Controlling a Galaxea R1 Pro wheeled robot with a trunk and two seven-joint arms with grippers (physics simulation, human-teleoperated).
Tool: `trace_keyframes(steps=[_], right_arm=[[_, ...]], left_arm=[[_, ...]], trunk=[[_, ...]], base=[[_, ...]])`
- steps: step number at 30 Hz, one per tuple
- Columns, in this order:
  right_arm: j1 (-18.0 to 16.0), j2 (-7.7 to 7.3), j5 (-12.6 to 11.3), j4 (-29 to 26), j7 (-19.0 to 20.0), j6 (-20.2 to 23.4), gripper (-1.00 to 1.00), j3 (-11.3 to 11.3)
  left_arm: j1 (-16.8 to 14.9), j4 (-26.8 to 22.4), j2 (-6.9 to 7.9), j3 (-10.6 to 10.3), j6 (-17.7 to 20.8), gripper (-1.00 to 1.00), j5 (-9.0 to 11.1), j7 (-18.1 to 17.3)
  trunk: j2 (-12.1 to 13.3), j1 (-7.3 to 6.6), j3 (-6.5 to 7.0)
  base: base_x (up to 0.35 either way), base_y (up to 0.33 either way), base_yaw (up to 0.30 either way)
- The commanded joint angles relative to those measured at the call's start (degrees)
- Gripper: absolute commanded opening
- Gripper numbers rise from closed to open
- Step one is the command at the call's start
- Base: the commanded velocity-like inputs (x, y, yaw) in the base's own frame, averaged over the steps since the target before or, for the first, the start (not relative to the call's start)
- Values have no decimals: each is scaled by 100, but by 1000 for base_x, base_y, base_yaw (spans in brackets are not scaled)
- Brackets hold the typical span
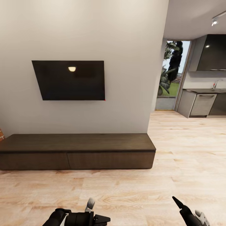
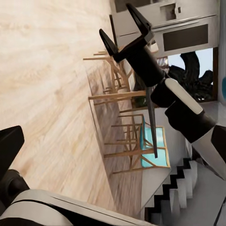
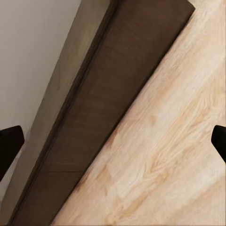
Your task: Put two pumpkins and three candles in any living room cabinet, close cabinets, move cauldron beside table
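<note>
Right gripper [image 2: 126, 28] spread wide, empty; left gripper [image 1: 94, 216] low over the floor, opening can't be told. Both look tucked for driving, judging by nothing held. Cabinet [image 1: 77, 150] sits against the wall under the TV [image 1: 70, 80], fronts shut: long, low, dark matte wood grain. Floor [image 1: 131, 191] is pale plank.

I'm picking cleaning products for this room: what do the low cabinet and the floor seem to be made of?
The cabinet looks like dark-brown wood or wood veneer in a matte finish: fine grain lines run along its plain flat fronts, with no glare. The floor looks like pale wood planks or laminate, with visible grain, board seams and a soft sheen. A render cannot settle solid wood versus veneer.
</note>
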Motion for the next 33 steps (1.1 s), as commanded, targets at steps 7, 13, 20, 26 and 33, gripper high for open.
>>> trace_keyframes(steps=[7, 13, 20, 26, 33], right_arm=[[-158, 38, -245, 15, -61, 53, 100, 74], [-331, 79, -274, 22, -87, -114, 100, 287], [-416, 288, -309, 57, -89, -417, 100, 327], [-422, 315, -929, 351, -52, -392, 100, 331], [-423, 317, -1374, 733, 14, -148, 100, 335]], left_arm=[[3, 15, 49, 44, 60, 100, 75, -37], [6, 17, 53, 40, 59, 100, 78, -35], [6, 17, 18, 27, 53, 100, 78, -6], [11, 17, -10, 23, 50, 100, 78, -1], [15, 17, -25, 11, 50, 100, 78, 5]], trunk=[[-3, 1, -6], [-3, 1, -6], [-3, 1, -6], [-3, 1, -6], [-3, 1, -6]], base=[[155, 152, 0], [216, 190, 0], [268, 120, 0], [314, 37, 0], [316, 3, 0]])
